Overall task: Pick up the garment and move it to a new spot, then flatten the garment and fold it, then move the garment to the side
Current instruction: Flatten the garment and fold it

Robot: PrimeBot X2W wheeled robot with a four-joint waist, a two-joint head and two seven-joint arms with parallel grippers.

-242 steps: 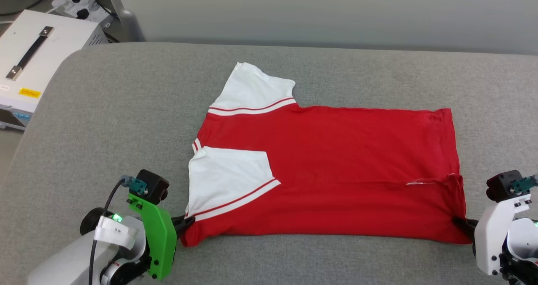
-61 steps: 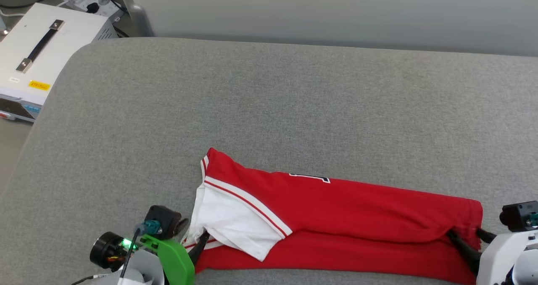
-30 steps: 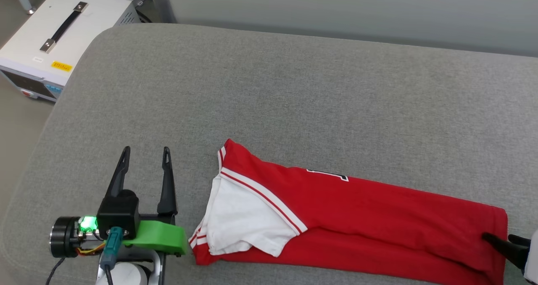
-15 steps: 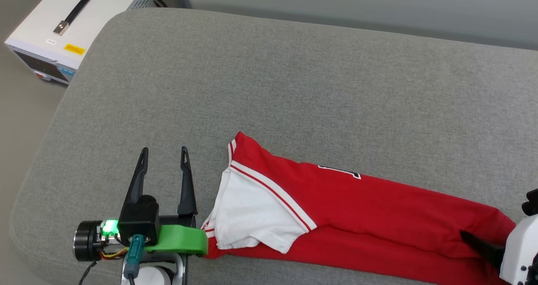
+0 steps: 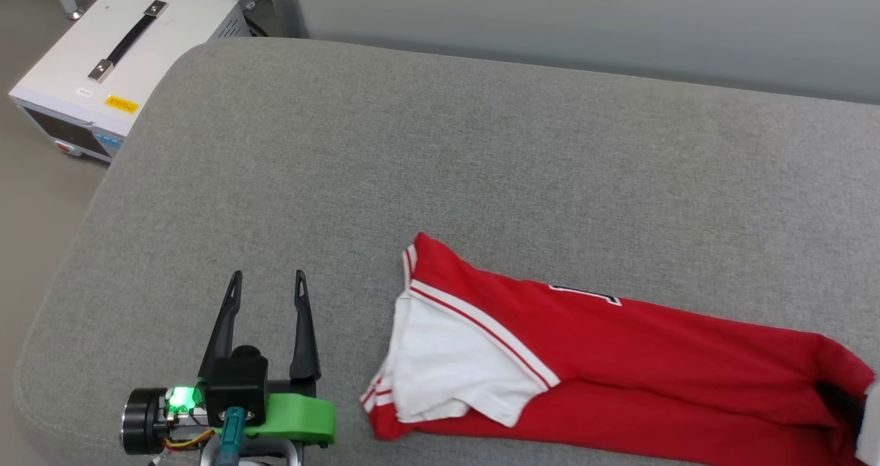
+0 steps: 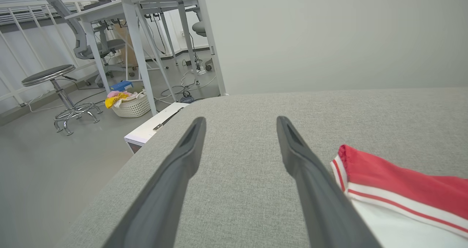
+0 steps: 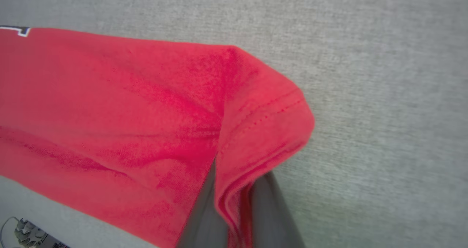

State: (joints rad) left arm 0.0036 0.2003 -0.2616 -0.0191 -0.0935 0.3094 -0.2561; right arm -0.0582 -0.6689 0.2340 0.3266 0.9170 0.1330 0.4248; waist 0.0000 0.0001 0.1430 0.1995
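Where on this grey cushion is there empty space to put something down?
The cushion is bare across its far half, from the wall to the shirt. Crowded along the near edge: the shirt lies there, with the open left claw beside it.

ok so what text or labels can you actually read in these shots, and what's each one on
Shirt: black-and-white block lettering, mostly folded under, only an edge shows, not readable.
White box: yellow sticker, print too small to read.
White box: small white label, too small to read.
Nothing can be read outright.
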